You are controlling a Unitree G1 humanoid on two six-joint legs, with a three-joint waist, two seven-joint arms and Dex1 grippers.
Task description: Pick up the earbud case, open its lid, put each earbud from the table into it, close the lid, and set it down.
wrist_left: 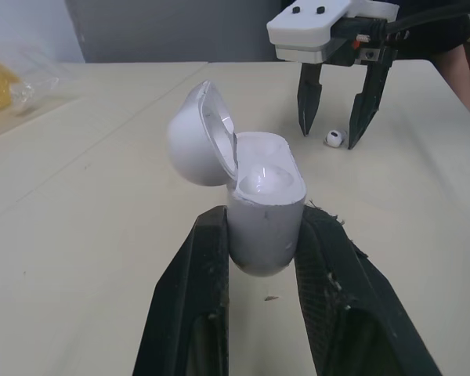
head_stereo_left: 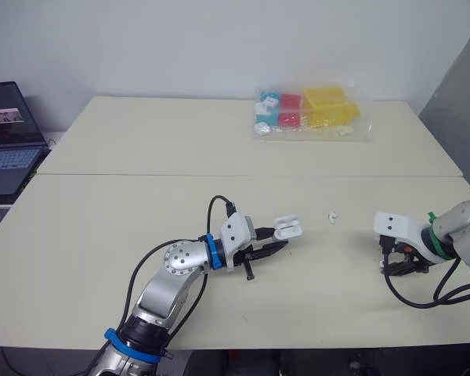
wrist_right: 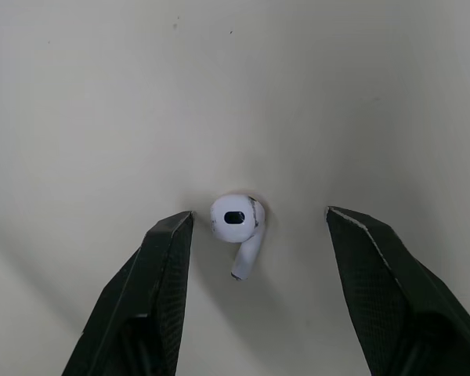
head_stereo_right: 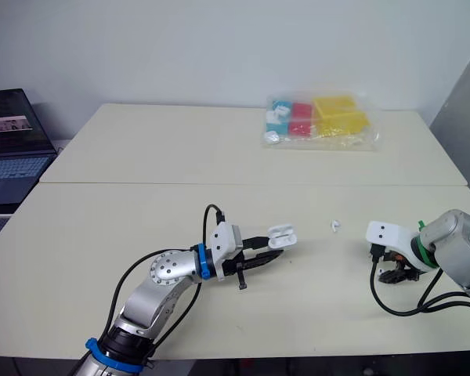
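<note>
- Left gripper (wrist_left: 262,227): its 2 black fingers pinch the lower body of the earbud case (wrist_left: 266,207), 1 finger on each side.
- Case sits near the middle of the near half of the table (head_stereo_left: 141,211), at the tip of the left arm. It stands roughly upright between the fingers.
- Case lid (wrist_left: 196,137) is swung open and stands tilted back on its hinge, with the inner cavity exposed.
- Cannot tell whether the bottom of the case touches the table.
- Right gripper (wrist_right: 258,213): fingers half open and pointing down at the table, at the near right.
- Earbud 1 (wrist_right: 236,222) lies on the table between the 2 right fingers, touching neither. It is nearer 1 finger than the other, with its stem flat on the surface.
- Earbud 2 (head_stereo_left: 331,215) lies on the table between the 2 grippers, slightly farther away than the case and to its right. Nothing touches it.
- Clear plastic bag (head_stereo_left: 313,113) with yellow, red and blue pieces rests at the far right of the table, well apart from both arms.
- Open laptop (head_stereo_left: 8,149) stands off the table's left edge.
</note>
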